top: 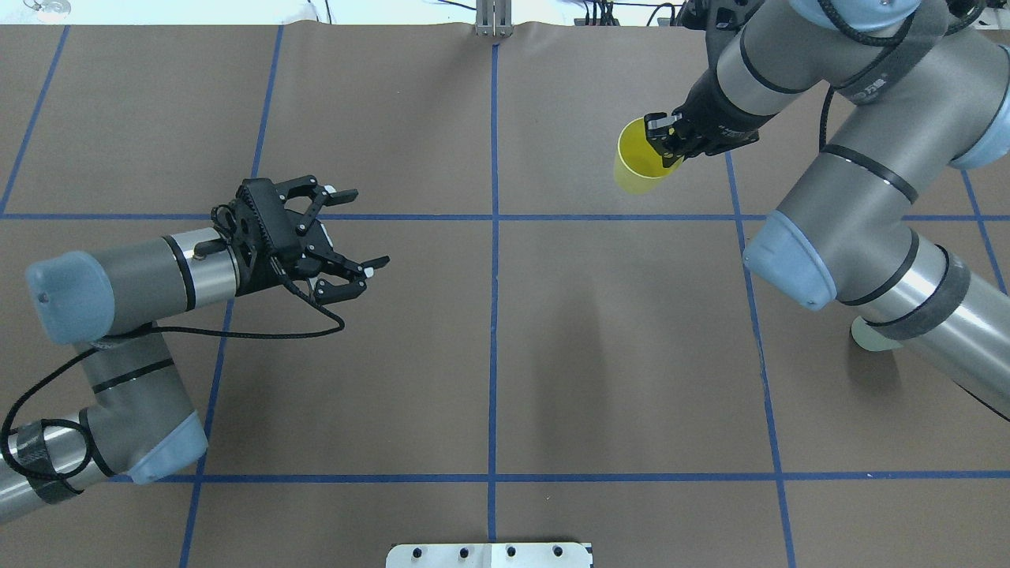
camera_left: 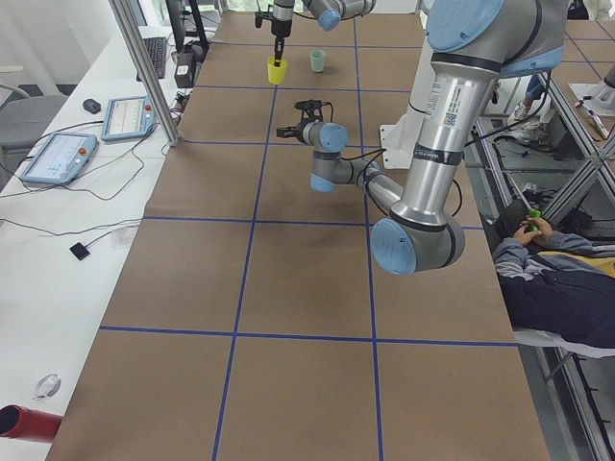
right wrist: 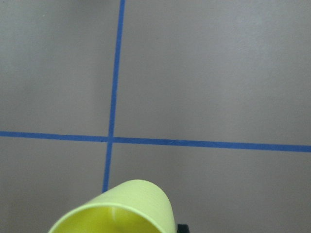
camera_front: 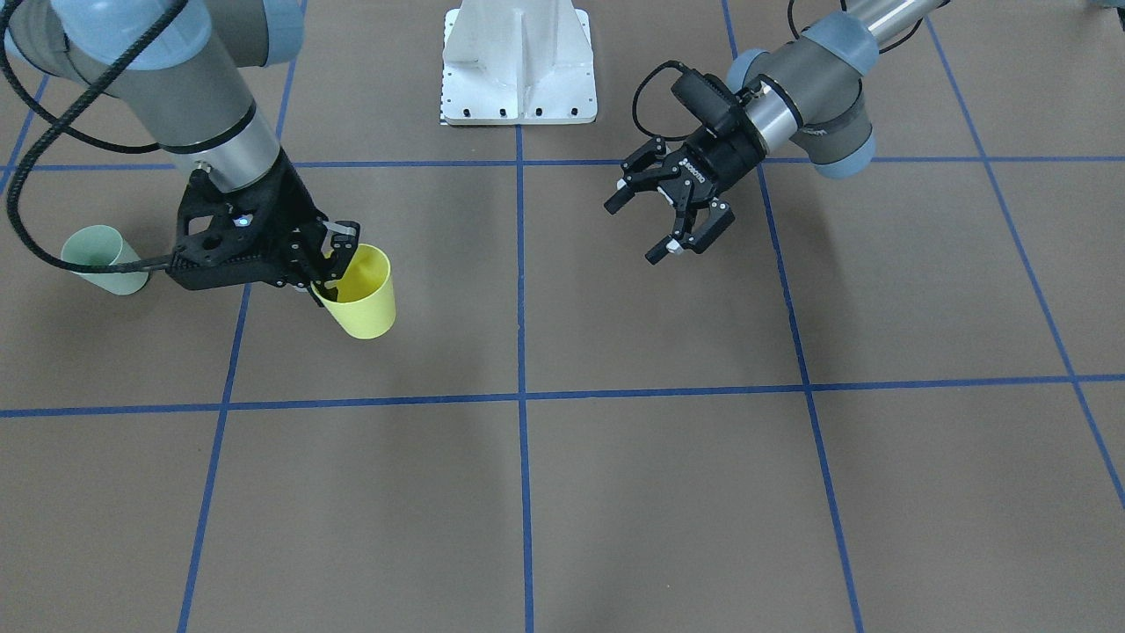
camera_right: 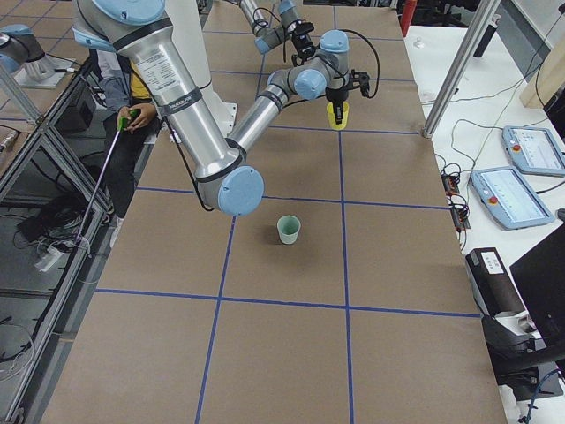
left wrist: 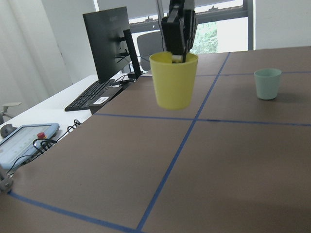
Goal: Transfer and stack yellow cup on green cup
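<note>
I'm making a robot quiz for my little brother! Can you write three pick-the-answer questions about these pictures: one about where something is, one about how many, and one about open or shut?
1. Where is the small bright yellow plastic cup?
A) inside another cup
B) gripped at its rim by the right arm's jaws
C) on a chair

2. How many cups are there?
A) one
B) two
C) three

3. How are the left arm's jaws?
A) open and empty
B) shut on a cup
C) shut on a cable

Answers:
1 B: the jaws pinch its rim from above.
2 B: there is the yellow one, plus a small pale mint-green plastic cup standing alone on the brown table.
3 A: they are spread wide with nothing between them.
</note>
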